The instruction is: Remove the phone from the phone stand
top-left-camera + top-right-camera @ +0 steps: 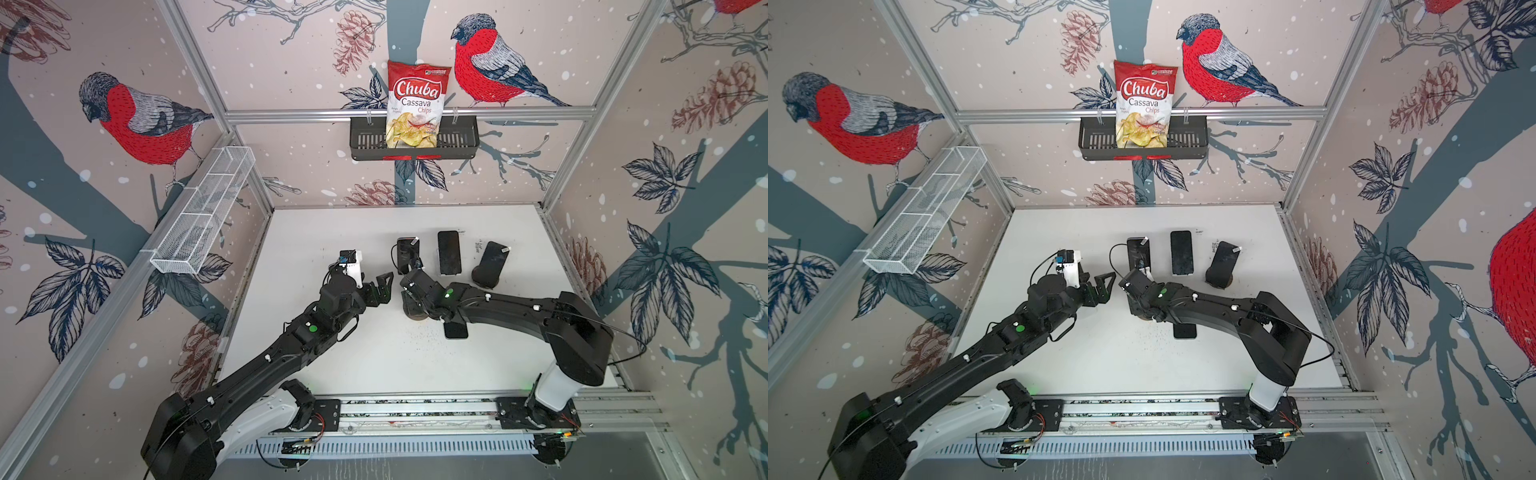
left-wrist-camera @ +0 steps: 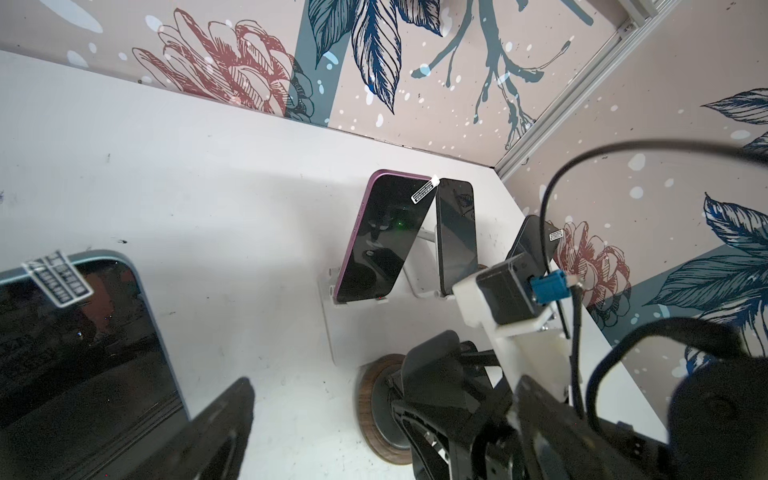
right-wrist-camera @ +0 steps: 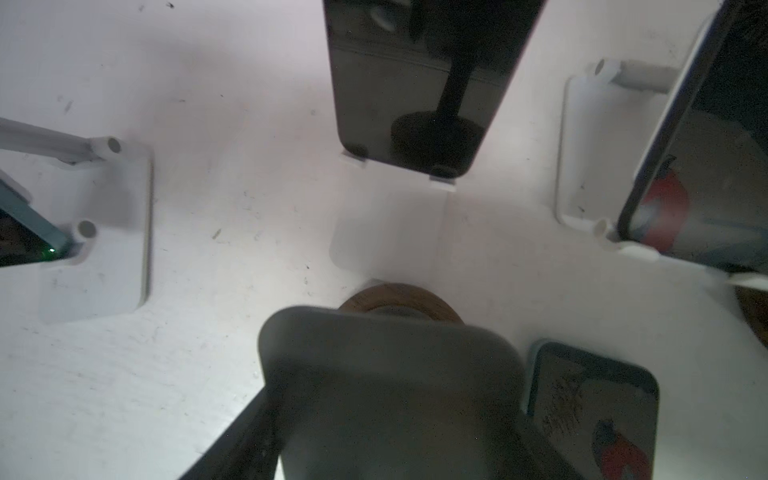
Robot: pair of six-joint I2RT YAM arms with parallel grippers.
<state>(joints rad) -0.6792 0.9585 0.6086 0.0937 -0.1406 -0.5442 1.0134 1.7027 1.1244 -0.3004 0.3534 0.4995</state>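
1. Right gripper (image 1: 410, 296): jaws clamped on the grey plate of the round, wood-based phone stand (image 2: 371, 419) near the middle of the desk (image 1: 316, 232).
2. Left gripper (image 1: 380, 289): jaws wide apart, holding nothing, just beside the right gripper.

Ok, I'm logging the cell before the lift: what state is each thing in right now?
Left gripper: open, empty.
Right gripper: shut on the wood-based stand's grey plate.
Wood-based stand: upright, empty.
Purple phone: propped on a white stand.
Black phone: propped up likewise.
Flat phone: lying on the table.
Chips bag: upright in the wall basket.
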